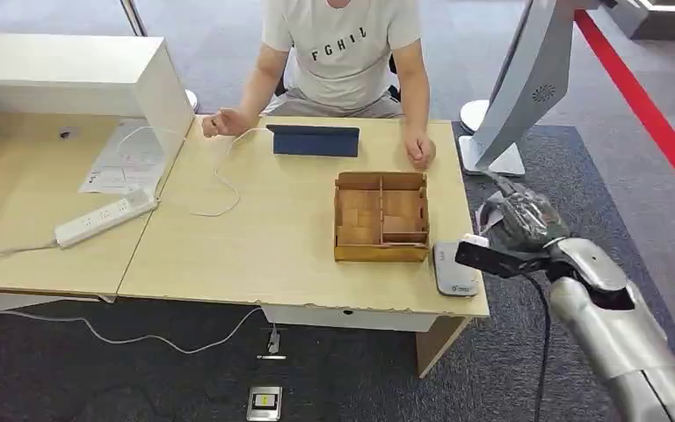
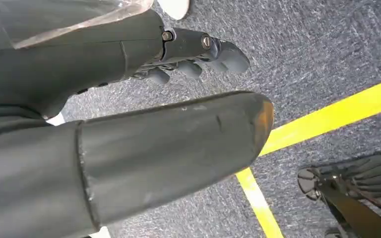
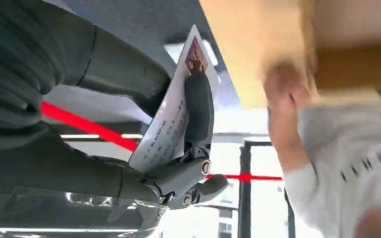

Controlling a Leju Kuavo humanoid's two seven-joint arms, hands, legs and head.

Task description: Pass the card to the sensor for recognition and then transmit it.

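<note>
My right hand (image 1: 522, 220) hovers just off the table's right edge, a little beyond the white card sensor (image 1: 453, 269) at the front right corner. In the right wrist view this hand (image 3: 129, 124) pinches a white printed card (image 3: 171, 116) between thumb and a dark finger. My left hand (image 2: 129, 114) hangs over grey carpet, fingers loosely apart with nothing in them. A person in a white T-shirt (image 1: 343, 48) sits across the table with both hands resting on it.
A wooden compartment box (image 1: 381, 216) stands left of the sensor. A dark blue tablet (image 1: 314, 140) lies near the person. A power strip (image 1: 105, 219) and papers (image 1: 127, 158) sit at the left. A white stand (image 1: 518, 88) rises beyond the table's right side.
</note>
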